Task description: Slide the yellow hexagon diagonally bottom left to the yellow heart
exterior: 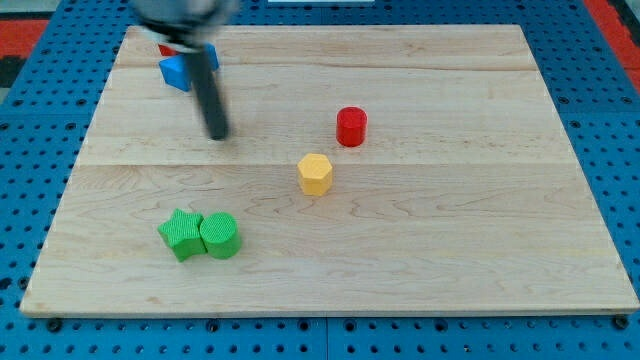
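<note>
The yellow hexagon (pixel 315 174) lies near the middle of the wooden board. No yellow heart shows in the view. My tip (pixel 217 135) is at the end of the dark rod, up and to the left of the hexagon and well apart from it. The rod comes down from the view's top left.
A red cylinder (pixel 351 127) stands up and to the right of the hexagon. A green star (pixel 181 235) and a green round block (pixel 220 236) touch each other at the lower left. A blue block (pixel 180 71) and a red block (pixel 166 48) sit at the top left, partly behind the rod.
</note>
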